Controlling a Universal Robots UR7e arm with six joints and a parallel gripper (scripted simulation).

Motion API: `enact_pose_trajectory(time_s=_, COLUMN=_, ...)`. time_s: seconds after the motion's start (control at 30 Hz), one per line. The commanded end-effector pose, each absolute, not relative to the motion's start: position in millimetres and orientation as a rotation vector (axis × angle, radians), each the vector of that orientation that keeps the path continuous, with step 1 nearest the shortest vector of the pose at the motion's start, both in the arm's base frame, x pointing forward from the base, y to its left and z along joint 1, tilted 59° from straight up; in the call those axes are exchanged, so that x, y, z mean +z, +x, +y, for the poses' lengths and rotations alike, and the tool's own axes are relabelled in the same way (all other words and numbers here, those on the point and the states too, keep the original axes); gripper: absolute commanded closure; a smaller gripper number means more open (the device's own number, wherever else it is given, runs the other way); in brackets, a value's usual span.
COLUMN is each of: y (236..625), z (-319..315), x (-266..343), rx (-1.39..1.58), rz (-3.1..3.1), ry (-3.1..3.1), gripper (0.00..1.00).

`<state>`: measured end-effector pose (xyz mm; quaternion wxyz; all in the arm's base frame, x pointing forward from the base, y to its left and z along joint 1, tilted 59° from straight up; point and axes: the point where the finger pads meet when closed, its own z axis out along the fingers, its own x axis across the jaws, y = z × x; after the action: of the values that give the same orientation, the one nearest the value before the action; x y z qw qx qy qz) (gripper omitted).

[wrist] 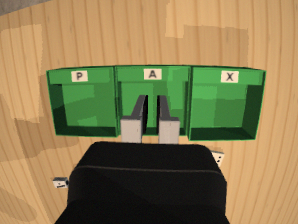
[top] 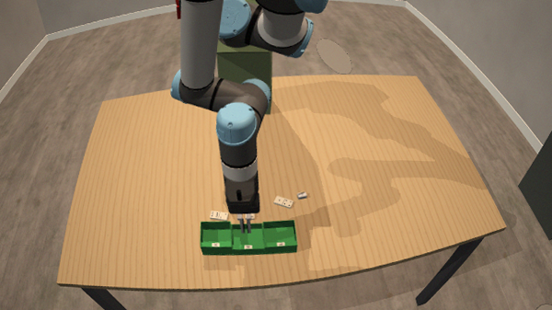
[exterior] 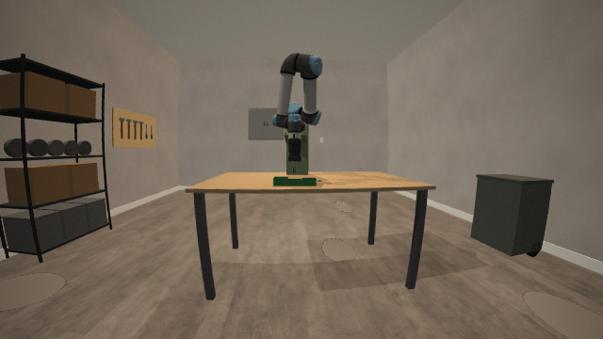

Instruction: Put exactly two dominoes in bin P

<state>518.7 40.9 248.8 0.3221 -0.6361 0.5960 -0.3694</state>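
A green row of three bins [top: 248, 237] stands near the table's front edge. In the wrist view they read P [wrist: 83, 103], A [wrist: 152, 86] and X [wrist: 226, 103]. All three look empty. In the top view, bin P [top: 280, 235] is the right one. My gripper [top: 246, 226] points straight down over the middle bin A and also shows in the wrist view [wrist: 150, 119]. Its fingers stand nearly shut with a narrow gap and nothing between them. One white domino [top: 219, 215] lies behind the left bin. Another domino [top: 284, 201] lies behind the right bin.
A small grey piece [top: 302, 195] lies on the table beside the right domino. My arm hides the table just behind the middle bin. A green pedestal [top: 243, 64] carries the arm at the back. The bins also show in the exterior view [exterior: 295, 181].
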Motion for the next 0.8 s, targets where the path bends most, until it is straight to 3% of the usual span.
enact_pose_trajectory(time_s=0.0, y=530.1, z=39.9, x=243.1, rx=-0.976, rz=1.571, ry=-1.665, gripper=0.69)
enact_pose_trajectory(time_s=0.77, y=569.4, z=38.2, x=219.0, rx=-0.976, rz=1.571, ry=-1.665, gripper=0.69)
